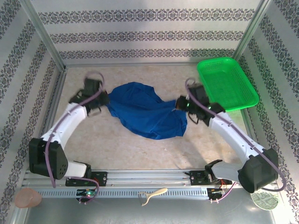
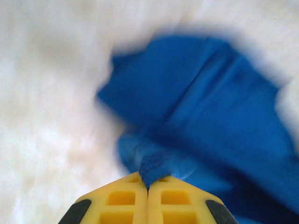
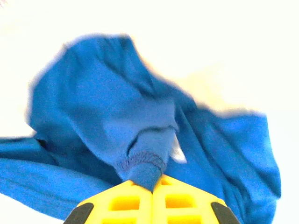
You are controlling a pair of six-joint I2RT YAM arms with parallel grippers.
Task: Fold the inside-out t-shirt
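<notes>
The blue t-shirt (image 1: 145,112) lies bunched mid-desk (image 1: 121,149), strung between my two arms. The left jaws are clamped on a fold at its left end, and the right jaws pinch a ribbed edge at its right. The green basket (image 1: 227,83) sits apart at the far right corner.

Wallpapered booth around your table.
You've got striped floral walls (image 1: 149,28), metal corner posts (image 1: 42,32), a beige speckled tabletop (image 1: 135,149), and bright even light.
</notes>
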